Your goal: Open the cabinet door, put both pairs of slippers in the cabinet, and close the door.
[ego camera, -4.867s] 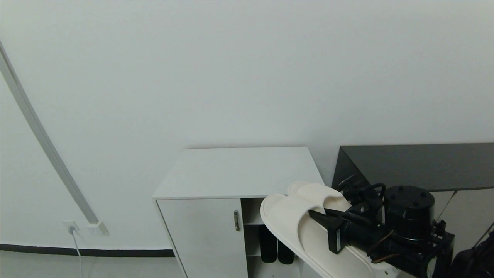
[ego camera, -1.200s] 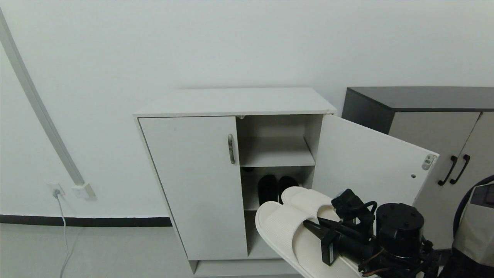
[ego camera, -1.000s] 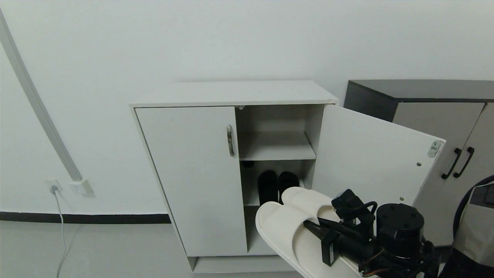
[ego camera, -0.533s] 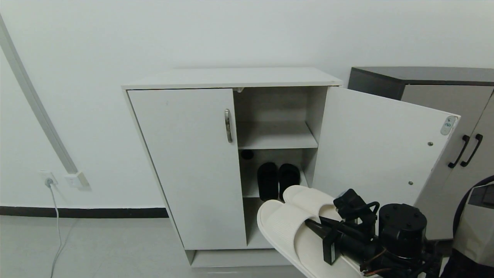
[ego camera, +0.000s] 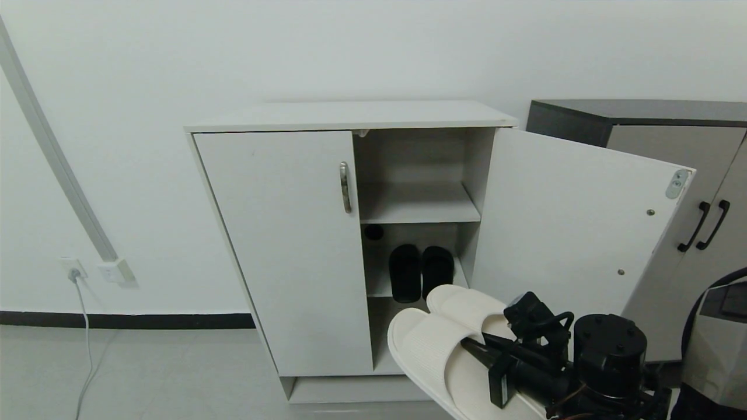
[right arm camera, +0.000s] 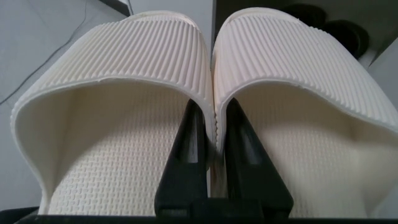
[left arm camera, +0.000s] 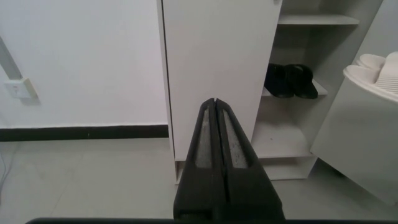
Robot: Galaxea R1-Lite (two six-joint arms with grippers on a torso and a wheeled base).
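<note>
Before the open white cabinet [ego camera: 280, 245], right end effector [right arm camera: 210, 124] pinching ribbed cream slippers [right arm camera: 143, 68], left end effector [left arm camera: 214, 109] closed, empty.

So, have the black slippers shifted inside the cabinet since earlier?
No. The black slippers still sit side by side on the same cabinet shelf; only the camera moved.

My way in is the cabinet's [ego camera: 350, 114] right half. Its right door [ego camera: 566, 233] stands swung out wide and walls off any approach from the right. The left door [ego camera: 280, 245] is closed across the other side. Black slippers [ego camera: 420, 271] occupy the middle shelf [ego camera: 379, 283]. I see room on the upper shelf [ego camera: 417, 204] and in the bottom compartment [left arm camera: 277, 140].
</note>
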